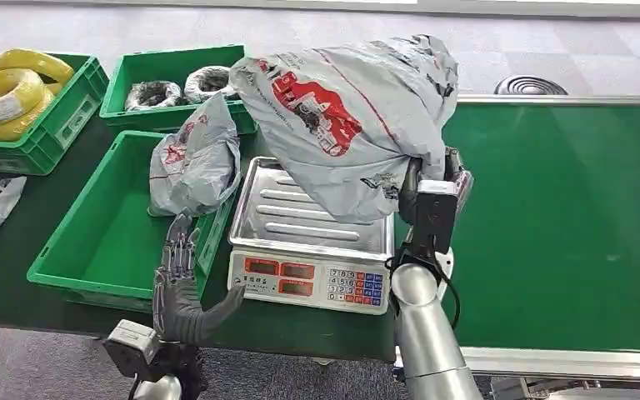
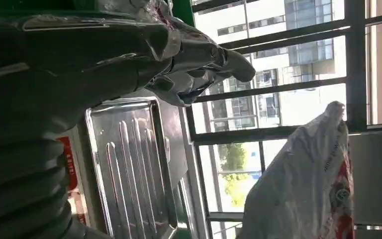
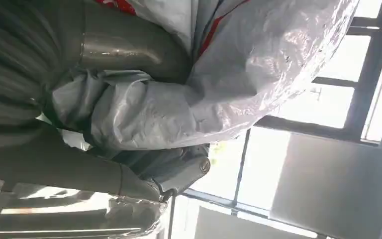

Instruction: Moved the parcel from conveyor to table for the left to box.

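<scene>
Above the steel pan of the weighing scale (image 1: 310, 218), the big grey parcel (image 1: 346, 117) with the red truck print hangs in the air, clear of the green conveyor (image 1: 567, 217), which runs off toward 3 o'clock. So the lift off the belt looks done; judging by the task, what is left is to lower the parcel onto the surface and let go, and then the boxing by the other arm.

The right hand (image 1: 430, 200) is clamped on the parcel's lower edge at about 5 o'clock from the bag's middle. In the right wrist view its thumb and fingers (image 3: 129, 177) pinch a bunched fold of the plastic, and most of the bag rises above and away from the grip, toward 11 o'clock in the head view.

The left hand (image 1: 179, 279) holds nothing, fingers apart and pointing up, at the near rim of the green crate (image 1: 92, 250), at about 8 o'clock from the scale. A smaller grey parcel (image 1: 196, 162) leans over that crate's far corner, near its fingertips; I cannot tell whether they touch.
</scene>
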